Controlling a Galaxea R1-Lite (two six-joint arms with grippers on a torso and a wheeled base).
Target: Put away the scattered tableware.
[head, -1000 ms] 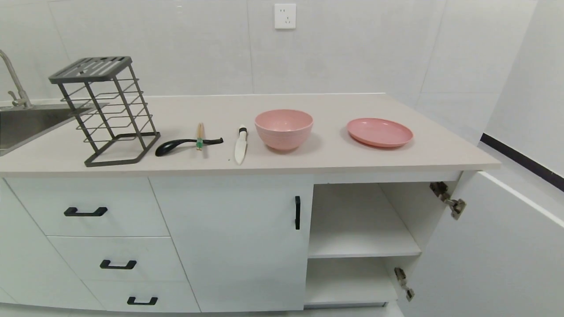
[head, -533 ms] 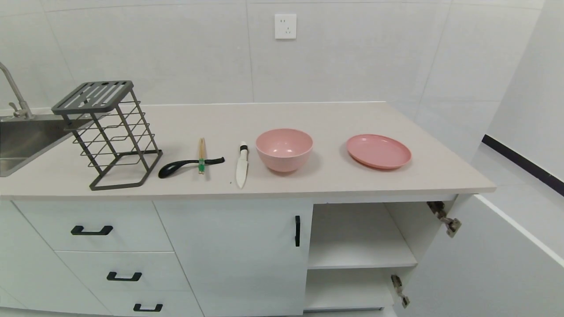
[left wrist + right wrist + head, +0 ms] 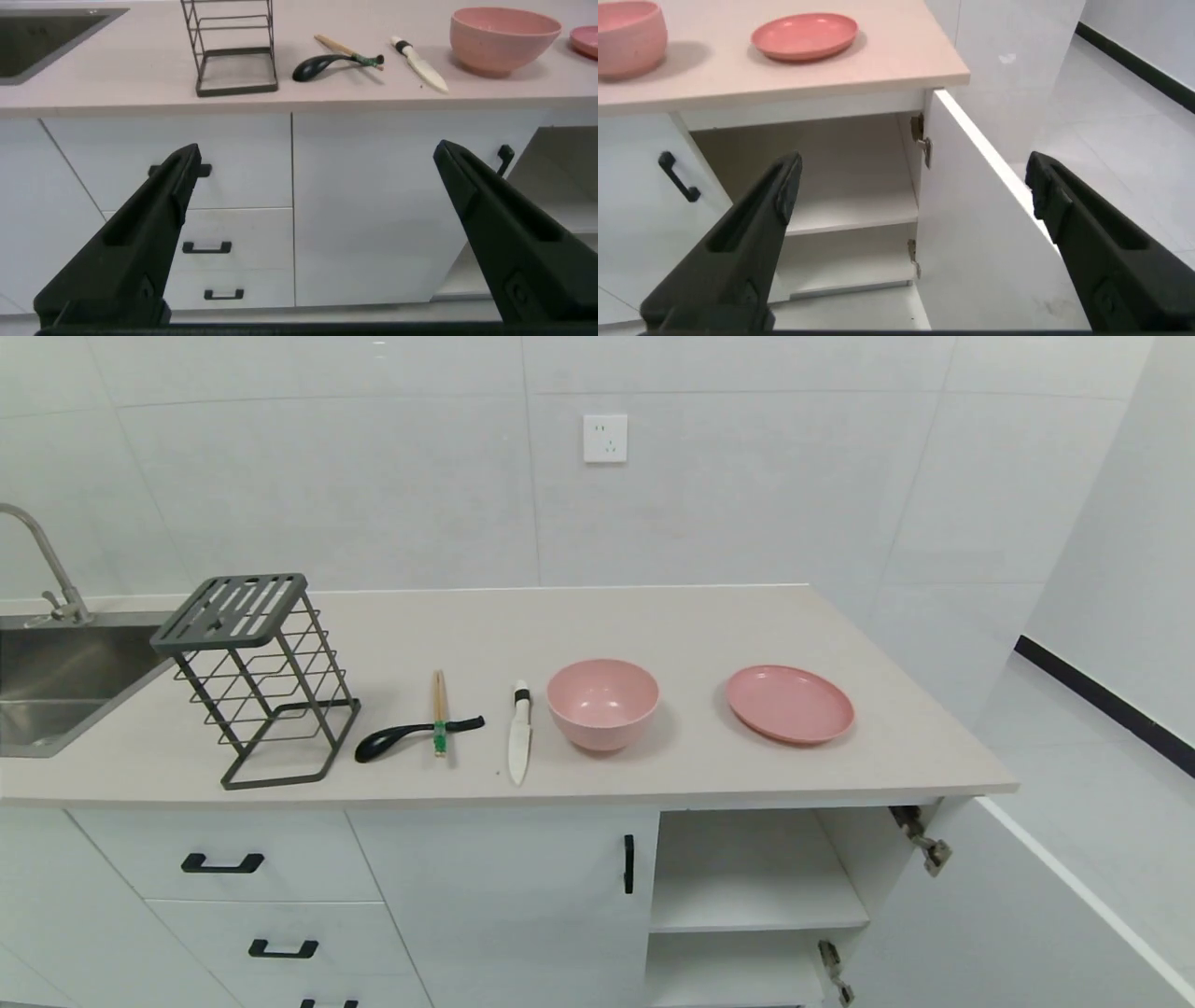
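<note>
On the beige countertop (image 3: pixel 672 635) the tableware lies in a row. From left to right there is a black spoon (image 3: pixel 411 737) crossed by wooden chopsticks (image 3: pixel 438 709), a white knife (image 3: pixel 519 742), a pink bowl (image 3: pixel 602 702) and a pink plate (image 3: pixel 790 703). In the left wrist view, my left gripper (image 3: pixel 318 154) is open and empty in front of the drawers, below the spoon (image 3: pixel 322 65), knife (image 3: pixel 420 67) and bowl (image 3: pixel 498 37). My right gripper (image 3: pixel 912 168) is open and empty before the open cabinet, below the plate (image 3: pixel 804 35).
A dark wire rack (image 3: pixel 257 681) stands left of the spoon, with a steel sink (image 3: pixel 56 677) and tap beyond it. Under the plate the cabinet (image 3: pixel 747 877) is open, showing bare shelves; its door (image 3: pixel 1027 905) swings out to the right. Drawers (image 3: pixel 224 863) sit at the left.
The whole head picture has shifted downward, so the camera has moved. The tableware keeps its places on the counter.
</note>
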